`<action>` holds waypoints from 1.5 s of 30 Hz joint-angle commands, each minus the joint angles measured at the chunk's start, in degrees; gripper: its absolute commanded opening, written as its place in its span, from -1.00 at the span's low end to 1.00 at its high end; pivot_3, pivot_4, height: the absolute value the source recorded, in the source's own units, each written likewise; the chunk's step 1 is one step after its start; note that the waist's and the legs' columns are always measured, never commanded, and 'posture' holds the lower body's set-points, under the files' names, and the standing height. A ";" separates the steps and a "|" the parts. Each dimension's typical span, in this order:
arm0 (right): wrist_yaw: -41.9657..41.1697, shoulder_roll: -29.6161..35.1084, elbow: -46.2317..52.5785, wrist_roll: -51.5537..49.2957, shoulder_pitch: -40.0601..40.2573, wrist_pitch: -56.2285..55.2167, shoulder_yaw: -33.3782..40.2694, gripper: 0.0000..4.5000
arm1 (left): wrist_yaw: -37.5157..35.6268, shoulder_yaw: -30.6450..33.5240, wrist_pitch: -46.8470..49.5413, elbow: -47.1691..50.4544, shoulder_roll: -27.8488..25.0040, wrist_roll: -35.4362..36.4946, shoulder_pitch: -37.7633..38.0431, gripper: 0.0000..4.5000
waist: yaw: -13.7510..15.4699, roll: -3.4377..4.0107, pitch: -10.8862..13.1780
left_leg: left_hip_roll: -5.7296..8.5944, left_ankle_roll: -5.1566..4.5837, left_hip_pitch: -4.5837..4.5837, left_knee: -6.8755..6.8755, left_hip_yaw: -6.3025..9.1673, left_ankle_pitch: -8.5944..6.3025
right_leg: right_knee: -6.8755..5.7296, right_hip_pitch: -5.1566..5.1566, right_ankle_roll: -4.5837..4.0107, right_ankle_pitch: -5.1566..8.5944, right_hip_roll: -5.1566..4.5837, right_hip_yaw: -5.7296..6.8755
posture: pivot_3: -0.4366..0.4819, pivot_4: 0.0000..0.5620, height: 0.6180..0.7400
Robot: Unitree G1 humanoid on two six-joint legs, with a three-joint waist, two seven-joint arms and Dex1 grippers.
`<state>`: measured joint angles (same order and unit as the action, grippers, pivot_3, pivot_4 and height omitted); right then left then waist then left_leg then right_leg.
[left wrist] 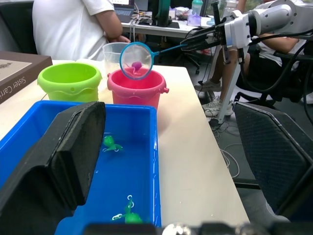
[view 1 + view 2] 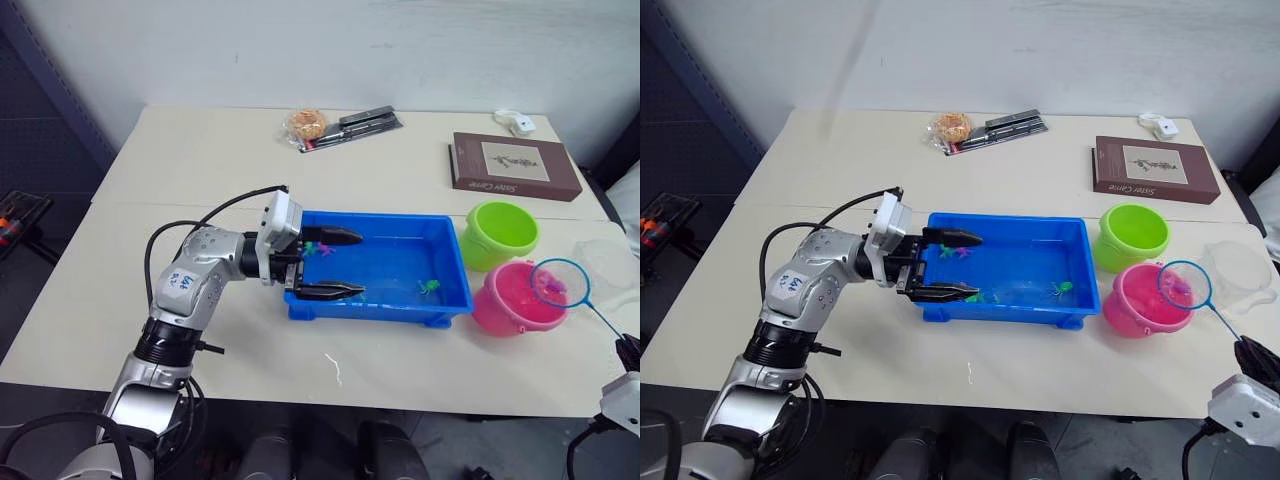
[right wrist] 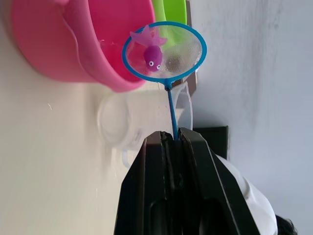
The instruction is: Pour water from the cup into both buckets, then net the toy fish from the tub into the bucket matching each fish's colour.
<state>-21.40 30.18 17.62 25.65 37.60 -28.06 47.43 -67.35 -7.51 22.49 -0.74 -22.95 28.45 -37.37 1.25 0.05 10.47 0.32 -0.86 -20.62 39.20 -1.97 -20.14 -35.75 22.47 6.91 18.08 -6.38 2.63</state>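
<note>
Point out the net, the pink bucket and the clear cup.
net (image 3: 164, 50), right wrist view, on the mesh inside the blue hoop.
pink bucket (image 2: 505, 308), left eye view, on its outer wall.
clear cup (image 2: 1241, 266), right eye view, on its see-through wall.

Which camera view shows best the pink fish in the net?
The right wrist view: the pink fish is close, its eyes visible, inside the net. The left wrist view shows it small; the eye views show a faint pink spot.

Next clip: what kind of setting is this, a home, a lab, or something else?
Most likely an office or robotics lab workspace. A plain cream table stands against a bare wall, and the left wrist view shows seated people at a desk cluttered with cables and bottles. The toy props look staged for a test.
</note>
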 commanded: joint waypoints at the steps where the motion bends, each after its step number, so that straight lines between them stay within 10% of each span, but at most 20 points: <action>1: 6.77 -0.76 1.01 4.83 0.69 -3.42 0.63 -1.00 | 0.61 0.64 0.03 2.62 -0.24 0.49 0.50 0.98 | -0.05 0.00 0.00 | -0.01 0.01 0.01 0.00 0.00 0.00 | 0.00 0.00 -0.01 0.01 0.01 0.00 | -0.05 -0.47 0.97; 25: 18.32 0.90 1.15 12.66 1.99 -1.27 -2.98 -1.00 | 0.75 0.32 -1.38 0.72 0.32 -0.23 0.35 0.98 | -0.15 0.01 0.00 | -0.01 0.00 0.07 -0.05 -0.05 0.00 | -0.01 0.00 -0.06 0.03 0.01 -0.05 | -0.05 -0.47 0.97; 37: -12.31 16.79 21.26 -50.48 -4.06 32.30 -9.77 -1.00 | -5.65 7.19 -7.07 -8.19 -11.09 -1.19 1.43 0.98 | -1.35 -0.01 0.01 | -0.16 0.00 0.21 -0.10 -0.06 0.00 | -0.22 -0.08 -0.07 0.03 0.06 -0.04 | -0.05 -0.47 0.97; 45: -12.46 29.72 20.92 -55.07 -29.11 58.20 -30.53 -1.00 | -7.34 10.28 -13.21 -9.81 -16.35 -3.13 5.42 0.98 | -1.11 -0.15 0.03 | -0.02 -0.13 0.06 0.00 0.05 -0.05 | -0.15 -0.06 -0.04 0.02 -0.16 0.10 | -0.05 -0.47 0.97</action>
<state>-34.32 59.15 37.96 -29.16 10.26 26.87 19.44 -74.41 1.44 9.94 -11.95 -38.47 25.38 -32.30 0.14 -0.10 10.51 0.29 -0.99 -20.61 39.19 -1.87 -20.20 -35.88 22.44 6.87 18.10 -6.52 2.80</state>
